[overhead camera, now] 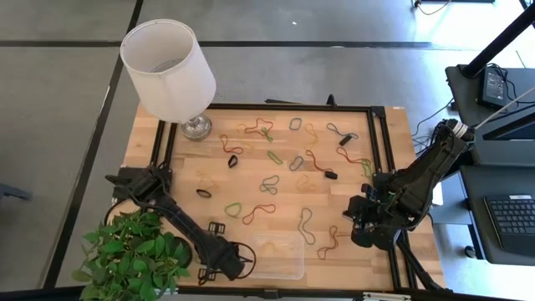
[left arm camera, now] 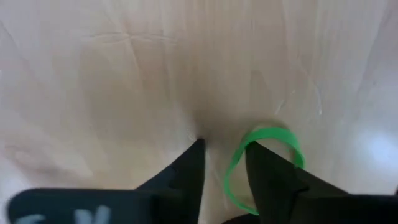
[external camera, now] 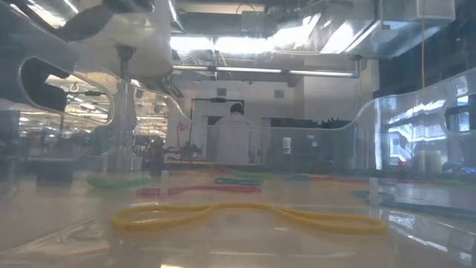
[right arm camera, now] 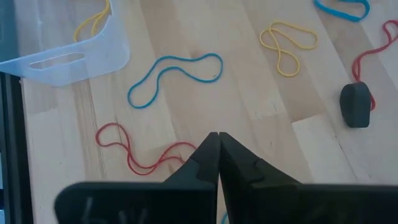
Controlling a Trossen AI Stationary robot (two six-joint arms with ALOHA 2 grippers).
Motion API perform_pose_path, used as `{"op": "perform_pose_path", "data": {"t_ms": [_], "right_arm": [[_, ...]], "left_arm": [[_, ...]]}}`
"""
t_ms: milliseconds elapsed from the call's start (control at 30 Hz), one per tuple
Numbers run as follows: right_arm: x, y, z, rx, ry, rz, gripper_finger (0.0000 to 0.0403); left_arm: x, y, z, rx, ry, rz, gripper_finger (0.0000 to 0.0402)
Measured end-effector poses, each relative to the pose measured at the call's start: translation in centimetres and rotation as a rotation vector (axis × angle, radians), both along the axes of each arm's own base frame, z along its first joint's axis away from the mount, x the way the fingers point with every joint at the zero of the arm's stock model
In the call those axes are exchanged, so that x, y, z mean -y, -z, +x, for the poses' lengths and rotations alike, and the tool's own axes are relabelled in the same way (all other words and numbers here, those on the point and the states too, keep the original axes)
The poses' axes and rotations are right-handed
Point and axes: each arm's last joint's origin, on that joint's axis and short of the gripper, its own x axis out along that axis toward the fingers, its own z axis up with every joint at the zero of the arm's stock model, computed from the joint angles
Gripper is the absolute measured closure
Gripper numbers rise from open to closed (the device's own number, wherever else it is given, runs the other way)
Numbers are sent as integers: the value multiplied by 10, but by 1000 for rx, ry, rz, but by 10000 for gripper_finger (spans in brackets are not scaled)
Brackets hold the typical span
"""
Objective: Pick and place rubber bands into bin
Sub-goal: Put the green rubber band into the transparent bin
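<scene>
Many rubber bands (overhead camera: 276, 159) in red, green, yellow, blue and black lie loose on the wooden table. The clear bin (overhead camera: 288, 269) stands at the near edge with a yellow band (overhead camera: 272, 247) inside. My left gripper (left arm camera: 225, 146) points down at the bin's left end (overhead camera: 232, 263), its fingers apart, with a green rubber band (left arm camera: 270, 134) around one finger. My right gripper (right arm camera: 217, 138) hangs shut above the table's right side (overhead camera: 368, 227), over a red band (right arm camera: 143, 158), with nothing in it. My left gripper has one finger (left arm camera: 267, 174) through the green band's loop. One strand (left arm camera: 229, 183) runs down between the two fingers and the rest (left arm camera: 292, 146) curves around that finger's outer side. The fingers point down at the pale wood; they do not pinch the band.
A lamp with a white shade (overhead camera: 167, 54) stands at the far left and a leafy plant (overhead camera: 134, 255) at the near left. A black frame (overhead camera: 384, 167) borders the table. A small black block (right arm camera: 356, 104) lies among the bands. In the low view a person (external camera: 234, 134) stands far behind.
</scene>
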Motion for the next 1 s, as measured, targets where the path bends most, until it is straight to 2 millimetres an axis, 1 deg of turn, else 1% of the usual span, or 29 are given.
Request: {"op": "perform_pose_path", "data": {"t_ms": [133, 233, 300, 467, 600, 667, 733, 800, 900, 1000], "right_arm": [[0, 0, 0, -1, -2, -3, 391], [0, 0, 0, -4, -2, -7, 391], [1, 0, 0, -4, -2, -8, 391], [1, 0, 0, -4, -3, -8, 391], [1, 0, 0, -4, -3, -9, 391], [1, 0, 0, -4, -2, -9, 391], [1, 0, 0, -4, -3, -8, 391], [1, 0, 0, -4, -2, -8, 391], [0, 0, 0, -2, -3, -5, 391], [0, 0, 0, -1, -3, -4, 391]], "left_arm": [[2, -5, 1, 14, 19, 18, 382], [3, -11, 3, 10, 63, 29, 397], [4, -19, 5, -5, 88, 37, 400], [-2, -58, 11, -32, 113, 64, 400], [-14, -97, 21, 55, 83, 61, 400], [-20, -109, 27, 91, 59, 40, 400], [-26, -112, 31, 96, 36, 30, 400], [-26, -111, 32, 97, 38, 29, 400], [-21, -103, 31, 91, 40, 3, 391], [-19, -91, 27, 54, -42, -5, 371]]}}
